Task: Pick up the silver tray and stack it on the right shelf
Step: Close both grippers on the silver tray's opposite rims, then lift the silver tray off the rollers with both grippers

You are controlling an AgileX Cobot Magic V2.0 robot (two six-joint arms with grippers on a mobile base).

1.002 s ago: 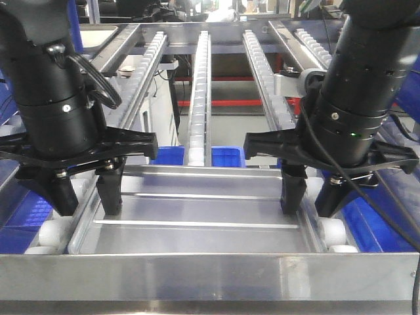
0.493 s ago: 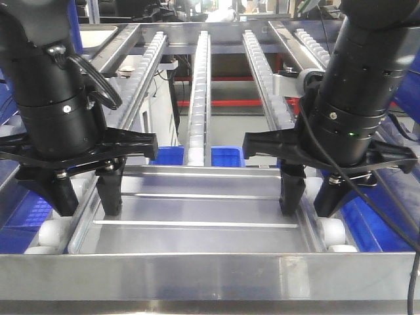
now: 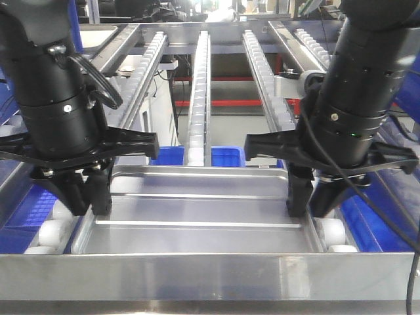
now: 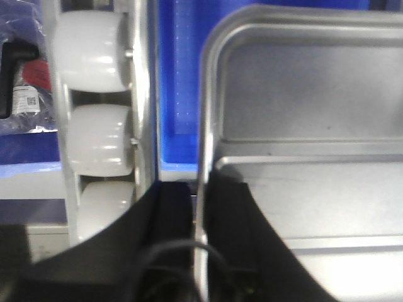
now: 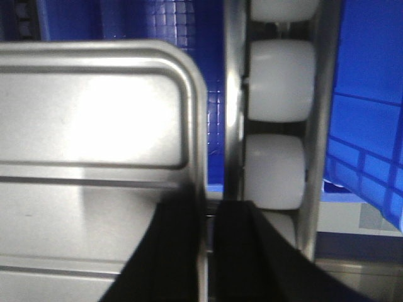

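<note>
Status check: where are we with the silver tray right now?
Done: the left tool and right tool are shut on the side rims of the silver tray. In hand: the grasp; the tray sits low between the white rollers, apparently not lifted. Left: the lift and the stacking.

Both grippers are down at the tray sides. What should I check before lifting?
1. Left gripper straddles the silver tray left rim: ok.
2. Right gripper straddles the right rim: ok.
3. Both closed on the rim in the wrist views: ok.
4. Grip firm enough to lift: cannot tell.
5. Tray carries nothing: ok.
6. Grippers clear of the white rollers: cannot tell.
</note>
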